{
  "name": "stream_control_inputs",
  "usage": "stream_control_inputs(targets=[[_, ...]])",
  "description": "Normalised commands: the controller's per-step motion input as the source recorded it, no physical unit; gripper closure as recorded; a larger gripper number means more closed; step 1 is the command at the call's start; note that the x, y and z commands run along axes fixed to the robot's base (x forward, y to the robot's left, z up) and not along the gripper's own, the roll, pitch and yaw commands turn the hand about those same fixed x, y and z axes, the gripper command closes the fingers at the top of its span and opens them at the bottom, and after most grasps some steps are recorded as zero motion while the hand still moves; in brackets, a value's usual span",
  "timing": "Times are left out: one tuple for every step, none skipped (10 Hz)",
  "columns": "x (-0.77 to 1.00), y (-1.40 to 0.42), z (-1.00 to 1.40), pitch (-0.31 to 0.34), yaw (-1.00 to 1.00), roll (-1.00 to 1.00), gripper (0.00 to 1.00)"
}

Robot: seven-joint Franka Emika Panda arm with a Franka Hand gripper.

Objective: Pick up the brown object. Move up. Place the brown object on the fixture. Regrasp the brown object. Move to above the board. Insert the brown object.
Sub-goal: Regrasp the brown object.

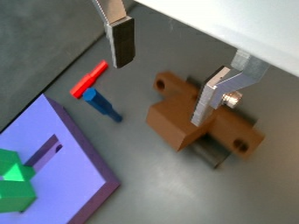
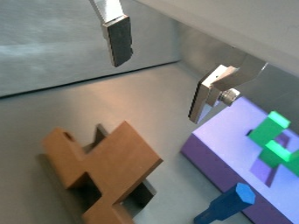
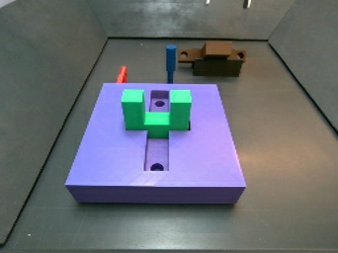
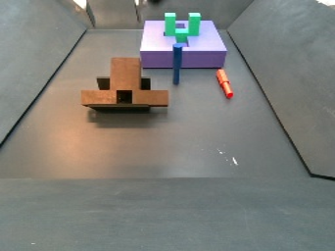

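Gripper (image 1: 170,70) is open in both wrist views: two flat silver plate fingers (image 1: 119,37) with dark pads spread wide, nothing between them. It hangs clear above the floor; only its fingertips show at the top edge of a side view.

Going left to right in a wrist view, the large flat lavender-purple square board (image 1: 52,166) with its long groove and green U-shaped block (image 1: 14,179) sits off to the far side of the gripper. Next come a thin red peg (image 1: 89,79) lying flat and an upright blue peg (image 1: 100,102), both nearer the gripper.

Under the gripper's other finger, the orange-brown blocky bar, the brown object (image 1: 198,118), rests across the small dark fixture (image 1: 212,153), touching it. Its round hole shows near one end.

A side view (image 4: 125,86) confirms the bar sits on the fixture, well apart from the board (image 4: 197,49).
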Motion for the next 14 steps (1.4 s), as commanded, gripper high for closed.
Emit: stream_control_inputs(targets=[[0.16, 0.0, 0.22, 0.063, 0.4, 1.0, 0.0], [0.17, 0.0, 0.16, 0.054, 0.38, 1.0, 0.0], [0.15, 0.0, 0.11, 0.046, 0.37, 1.0, 0.0], [0.15, 0.0, 0.05, 0.049, 0.37, 1.0, 0.0], [0.15, 0.0, 0.03, 0.026, 0.36, 1.0, 0.0], [0.13, -0.11, 0.0, 0.0, 0.27, 1.0, 0.0], [0.03, -0.25, 0.0, 0.0, 0.19, 1.0, 0.0], [0.0, -0.24, 0.0, 0.0, 0.18, 1.0, 0.0], [0.0, -0.21, 0.0, 0.0, 0.23, 1.0, 0.0], [0.0, -0.25, 0.0, 0.0, 0.23, 1.0, 0.0], [0.0, -0.43, -0.25, -0.114, 0.22, 1.0, 0.0], [0.0, -0.39, -0.46, -0.086, 0.04, 0.83, 0.0], [-0.02, -0.22, -0.57, -0.094, -0.28, 0.6, 0.0], [-0.03, -0.05, -0.29, 0.429, -0.7, 0.54, 0.0]])
